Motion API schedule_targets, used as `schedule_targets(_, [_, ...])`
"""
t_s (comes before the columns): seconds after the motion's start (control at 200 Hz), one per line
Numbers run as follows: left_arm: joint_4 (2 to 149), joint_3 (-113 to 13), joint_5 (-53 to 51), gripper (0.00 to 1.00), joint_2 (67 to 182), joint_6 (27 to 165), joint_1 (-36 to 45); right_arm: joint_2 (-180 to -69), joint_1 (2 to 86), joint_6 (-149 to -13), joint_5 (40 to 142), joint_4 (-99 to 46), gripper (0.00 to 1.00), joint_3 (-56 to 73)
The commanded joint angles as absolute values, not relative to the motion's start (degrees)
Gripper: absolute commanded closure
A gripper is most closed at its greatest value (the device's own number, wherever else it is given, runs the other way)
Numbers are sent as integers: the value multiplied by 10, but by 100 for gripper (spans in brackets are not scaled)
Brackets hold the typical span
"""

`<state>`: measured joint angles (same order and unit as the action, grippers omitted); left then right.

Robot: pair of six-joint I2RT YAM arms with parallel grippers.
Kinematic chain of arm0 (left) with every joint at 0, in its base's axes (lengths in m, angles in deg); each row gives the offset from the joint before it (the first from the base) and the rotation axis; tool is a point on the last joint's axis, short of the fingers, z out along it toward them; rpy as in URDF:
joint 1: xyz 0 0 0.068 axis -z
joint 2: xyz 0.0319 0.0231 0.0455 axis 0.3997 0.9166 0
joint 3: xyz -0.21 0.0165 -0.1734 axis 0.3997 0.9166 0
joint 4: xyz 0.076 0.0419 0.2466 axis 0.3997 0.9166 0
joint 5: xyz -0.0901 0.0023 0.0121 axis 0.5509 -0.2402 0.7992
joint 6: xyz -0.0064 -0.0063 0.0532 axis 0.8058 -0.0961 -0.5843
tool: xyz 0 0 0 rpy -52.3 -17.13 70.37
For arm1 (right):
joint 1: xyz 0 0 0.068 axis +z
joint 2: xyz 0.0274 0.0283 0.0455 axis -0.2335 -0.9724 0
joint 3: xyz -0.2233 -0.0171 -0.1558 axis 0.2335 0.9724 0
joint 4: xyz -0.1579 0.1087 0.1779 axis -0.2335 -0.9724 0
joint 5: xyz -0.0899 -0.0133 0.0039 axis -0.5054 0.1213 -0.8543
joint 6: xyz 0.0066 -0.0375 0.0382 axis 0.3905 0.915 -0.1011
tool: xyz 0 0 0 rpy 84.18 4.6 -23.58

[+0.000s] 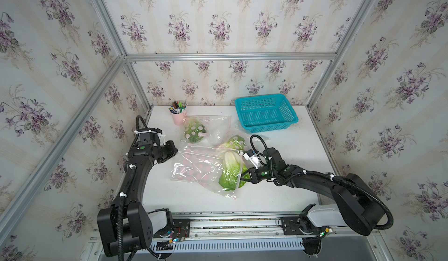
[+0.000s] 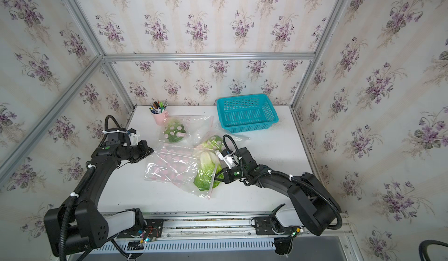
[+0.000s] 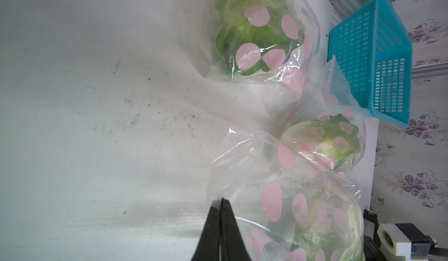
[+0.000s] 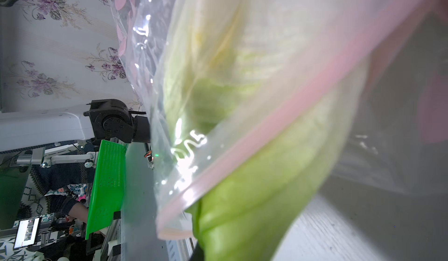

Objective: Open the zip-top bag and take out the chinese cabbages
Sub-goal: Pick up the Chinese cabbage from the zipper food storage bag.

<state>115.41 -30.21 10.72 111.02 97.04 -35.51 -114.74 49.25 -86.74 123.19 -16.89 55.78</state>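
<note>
Leafy chinese cabbage is being pinched by right tool; left tool is clamping zip-top bag. Pulling slowly seems safest.

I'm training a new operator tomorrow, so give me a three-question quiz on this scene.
1. True or false: a cabbage lies in the turquoise basket.
2. The left gripper is shut on: A) the pen cup, B) the nearest bag, C) the basket rim?
3. How many cabbages show in a top view?
Key: 1 false, the turquoise basket holds nothing; 2 B; 3 three.
</note>
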Motion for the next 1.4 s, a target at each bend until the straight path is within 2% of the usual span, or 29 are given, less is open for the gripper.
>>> schedule_targets(0.0, [1179,-314,80,100,1108,942,-363,-1151,491,-860,1234,-182,100,553])
schedule_targets(0.065, [1185,-322,86,100,1110,938,-365,-1151,491,-866,1229,-186,100,553])
schedule_targets(0.085, [1187,-324,91,93,1111,938,-366,-1151,491,-868,1231,-184,100,554])
schedule_targets(0.115, [1191,-328,97,67,1112,941,-366,-1149,491,-871,1235,-179,100,557])
schedule_targets(0.135, [1192,-329,104,41,1113,943,-366,-1148,491,-874,1238,-174,100,558])
schedule_targets(0.155, [1192,-329,118,23,1114,946,-365,-1146,491,-878,1238,-169,100,560])
schedule_targets(0.165, [1192,-330,127,7,1114,947,-366,-1145,491,-880,1237,-167,100,561])
schedule_targets(0.185, [1192,-330,145,1,1114,951,-366,-1143,491,-885,1238,-162,100,562])
schedule_targets(0.295, [1189,-320,223,0,1102,970,-359,-1124,491,-912,1218,-133,100,565])
schedule_targets(0.46, [1189,-280,249,0,1066,996,-317,-1104,491,-949,1195,-91,100,556])
schedule_targets(0.644, [1161,-232,204,0,1059,1050,-220,-1120,491,-966,1201,-71,100,536])
schedule_targets(0.914, [978,-107,239,0,1075,1187,-189,-1120,491,-997,1181,-54,100,544])
schedule_targets(1.059, [964,-95,218,1,1088,1181,-159,-1120,491,-998,1181,-54,100,549])
schedule_targets(1.179, [964,-100,183,1,1147,1145,-138,-1126,491,-1001,1188,-50,100,546])
schedule_targets(1.249, [960,-101,148,6,1179,1128,-124,-1124,491,-1002,1191,-51,100,543])
schedule_targets(1.394, [941,-102,130,24,1238,1112,-111,-1116,491,-996,1194,-74,100,534])
